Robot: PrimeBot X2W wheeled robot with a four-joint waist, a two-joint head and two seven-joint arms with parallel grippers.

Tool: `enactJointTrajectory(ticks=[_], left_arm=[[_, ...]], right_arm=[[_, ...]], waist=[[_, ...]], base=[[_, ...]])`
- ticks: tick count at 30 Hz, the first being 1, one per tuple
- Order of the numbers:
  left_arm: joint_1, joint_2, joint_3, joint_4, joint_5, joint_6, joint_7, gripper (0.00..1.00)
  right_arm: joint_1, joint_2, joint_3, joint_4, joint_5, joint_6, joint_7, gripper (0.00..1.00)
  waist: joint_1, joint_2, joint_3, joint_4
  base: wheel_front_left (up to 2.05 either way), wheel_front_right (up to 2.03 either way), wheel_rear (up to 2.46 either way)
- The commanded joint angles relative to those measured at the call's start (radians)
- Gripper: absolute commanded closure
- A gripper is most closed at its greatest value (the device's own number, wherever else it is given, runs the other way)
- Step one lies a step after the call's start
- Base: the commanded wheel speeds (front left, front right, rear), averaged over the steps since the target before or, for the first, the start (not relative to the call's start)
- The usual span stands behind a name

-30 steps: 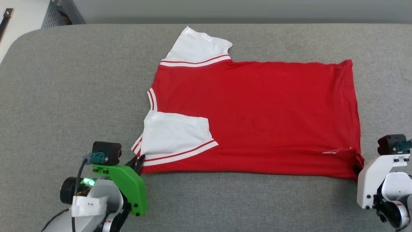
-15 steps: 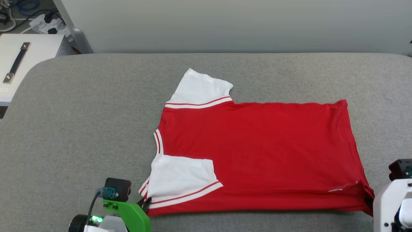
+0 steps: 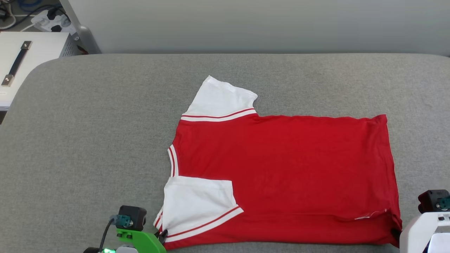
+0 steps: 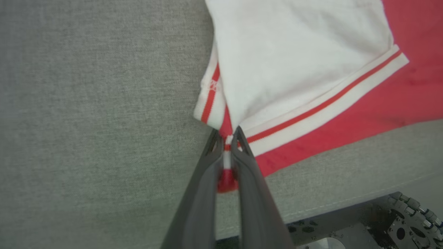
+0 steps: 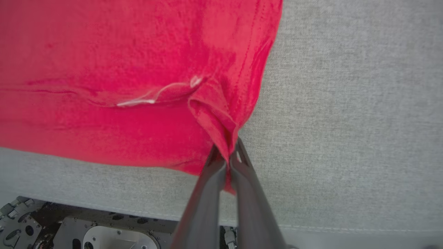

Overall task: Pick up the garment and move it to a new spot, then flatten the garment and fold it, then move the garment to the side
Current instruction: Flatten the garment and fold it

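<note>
Head view: garment [image 3: 281, 175] spread flat on grey table [image 3: 88, 140], near front edge, one white sleeve folded inward.
Left wrist: left gripper [image 4: 227, 135] fingers pinch striped sleeve corner.
Right wrist: right gripper [image 5: 226, 148] fingers pinch red hem corner.
</note>
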Motion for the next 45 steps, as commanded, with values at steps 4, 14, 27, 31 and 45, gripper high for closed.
enactJointTrajectory(ticks=[4,14,27,31,45], left_arm=[[-0.022,-0.019,-0.001,0.045,-0.001,-0.022,-0.008,1.00],[-0.053,-0.051,-0.007,0.108,0.001,-0.039,-0.013,0.00],[-0.093,-0.047,0.039,0.055,0.089,-0.034,-0.213,0.00],[-0.100,-0.049,0.055,0.019,0.126,-0.027,-0.299,0.00],[-0.001,-0.199,0.305,-0.080,0.387,-0.096,-0.403,0.00]], right_arm=[[-0.023,0.006,0.012,0.032,-0.011,-0.002,-0.028,1.00],[-0.056,0.008,0.038,0.090,0.009,-0.002,-0.070,0.00],[-0.080,0.014,0.007,-0.016,0.024,-0.002,-0.286,0.00],[-0.081,0.026,0.005,-0.057,0.004,-0.002,-0.409,0.00],[-0.050,0.130,0.042,-0.044,-0.046,-0.002,-0.772,0.00]], waist=[[0.0000,0.0000,0.033,-0.010],[0.0000,0.0000,0.043,-0.012],[0.0000,0.0000,-0.044,-0.011],[0.0000,0.0000,-0.055,-0.012],[0.0000,0.0000,-0.055,-0.019]], base=[[0.00,0.00,0.00],[0.00,0.00,0.00],[0.00,0.00,0.00],[0.00,0.00,0.00],[0.00,0.00,0.00]])
